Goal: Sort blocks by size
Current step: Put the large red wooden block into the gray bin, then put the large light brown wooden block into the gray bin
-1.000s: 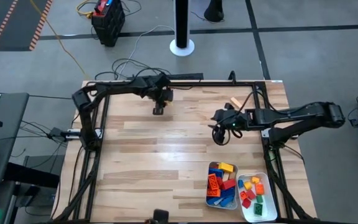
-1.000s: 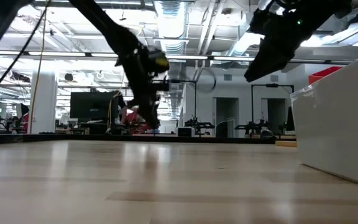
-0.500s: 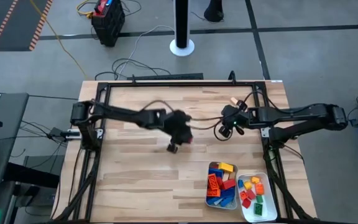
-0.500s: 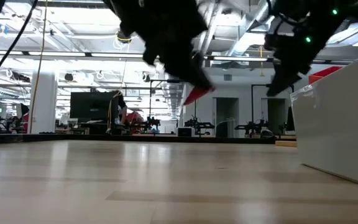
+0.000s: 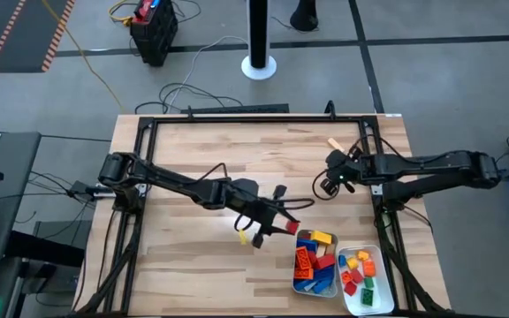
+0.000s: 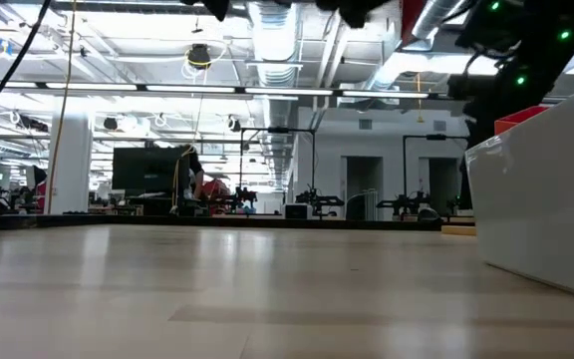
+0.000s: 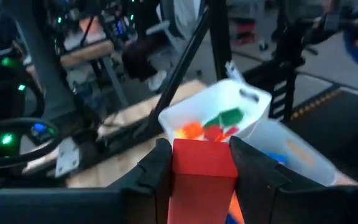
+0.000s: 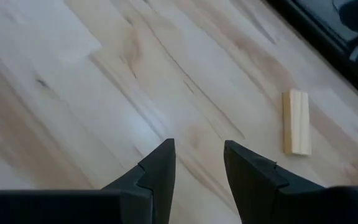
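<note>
Where table lay bare before, left gripper point(image 5: 283, 226) gripping red block point(image 5: 289, 227).

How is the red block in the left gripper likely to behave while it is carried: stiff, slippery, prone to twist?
The red block looks like rigid plastic with flat sides, so it probably stays stiff between the left gripper fingers. Its smooth faces could slip a little if squeezed lightly. It seems light, so it should land without rolling in the grey bin.
</note>
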Tool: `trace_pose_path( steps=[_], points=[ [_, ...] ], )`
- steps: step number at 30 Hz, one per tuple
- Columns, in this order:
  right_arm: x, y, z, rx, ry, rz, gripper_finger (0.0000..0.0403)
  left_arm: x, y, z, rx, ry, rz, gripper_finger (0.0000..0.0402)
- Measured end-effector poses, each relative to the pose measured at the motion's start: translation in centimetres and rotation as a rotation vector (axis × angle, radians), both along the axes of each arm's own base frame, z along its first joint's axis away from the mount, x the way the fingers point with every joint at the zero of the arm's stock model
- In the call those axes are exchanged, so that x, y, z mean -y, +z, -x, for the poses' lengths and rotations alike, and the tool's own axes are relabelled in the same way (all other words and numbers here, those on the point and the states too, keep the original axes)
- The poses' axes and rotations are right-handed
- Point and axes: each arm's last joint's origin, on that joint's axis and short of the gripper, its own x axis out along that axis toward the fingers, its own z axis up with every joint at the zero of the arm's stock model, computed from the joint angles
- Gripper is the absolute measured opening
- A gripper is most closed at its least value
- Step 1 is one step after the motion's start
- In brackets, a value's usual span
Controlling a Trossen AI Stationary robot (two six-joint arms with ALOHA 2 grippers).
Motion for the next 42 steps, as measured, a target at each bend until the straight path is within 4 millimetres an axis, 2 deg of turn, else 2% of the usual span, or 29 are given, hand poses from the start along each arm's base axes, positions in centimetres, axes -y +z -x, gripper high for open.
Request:
trace_pose_path(
  steps=[3,8,10,17,22,26,35,39,42],
  points=[
    [-0.3,0.6,0.3,0.051,0.015,0.004,0.0165,0.5,-0.4,-0.6,0.044,-0.009,0.023,0.0122],
    [-0.8,1.3,0.7,0.109,0.042,0.005,0.0165,0.4,-2.4,-2.0,0.01,0.007,0.054,0.0122],
    [-1.0,1.6,0.7,0.134,0.051,0.011,0.0165,0.5,-2.3,-3.1,0.053,0.008,0.077,0.0122],
    [-1.3,1.8,0.9,0.144,0.046,0.047,0.0165,1.8,-5.3,-6.5,0.012,-0.026,0.119,0.0122],
    [-1.6,1.7,1.4,0.122,0.042,0.033,0.0165,2.6,-6.7,-8.0,-0.026,-0.075,0.144,0.0122],
    [-2.1,1.8,1.5,0.135,0.062,0.025,0.0165,2.5,-8.0,-8.5,-0.052,-0.069,0.14,0.0148],
    [-2.6,1.8,1.4,0.149,0.071,0.03,0.0165,0.9,-8.3,-8.7,-0.107,-0.006,0.185,0.0217],
    [-2.4,1.8,1.5,0.129,0.069,0.053,0.0166,0.7,-6.6,-8.0,-0.127,-0.028,0.114,0.0227],
    [-1.2,1.8,1.6,0.099,0.02,0.083,0.0165,0.6,-5.1,-7.1,-0.132,-0.046,0.037,0.0222]
  ],
)
